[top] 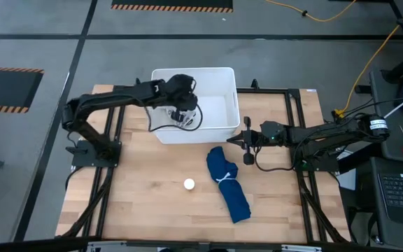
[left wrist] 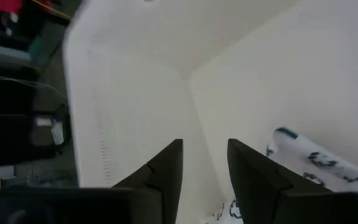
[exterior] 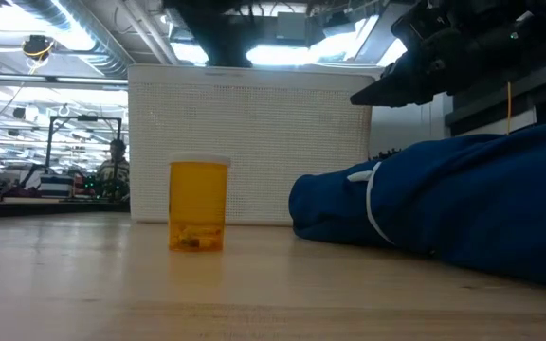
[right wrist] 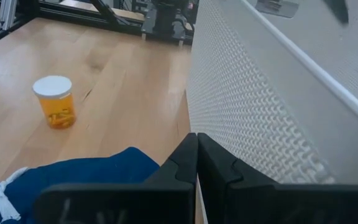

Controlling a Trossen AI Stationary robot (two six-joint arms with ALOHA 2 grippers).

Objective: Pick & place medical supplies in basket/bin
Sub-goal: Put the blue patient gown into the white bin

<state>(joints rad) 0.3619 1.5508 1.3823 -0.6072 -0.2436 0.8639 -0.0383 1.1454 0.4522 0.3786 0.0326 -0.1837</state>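
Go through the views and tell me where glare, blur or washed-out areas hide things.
Left wrist view: bin interior washed out, packet soft. Low view: ceiling lights glare, blue bundle blurred up close. Right wrist view: right tool fingers slightly blurred; pill bottle clear. High view: evenly lit.

A robotics laboratory or industrial test hall. The wooden table stands inside a black metal frame on a grey concrete floor marked with hazard-striped mats, with a yellow cable trailing across the floor at the far right and a laptop at the right edge. Beyond the table, the low view shows exposed ceiling ducts, strip lights, equipment racks and a person seated at far left.
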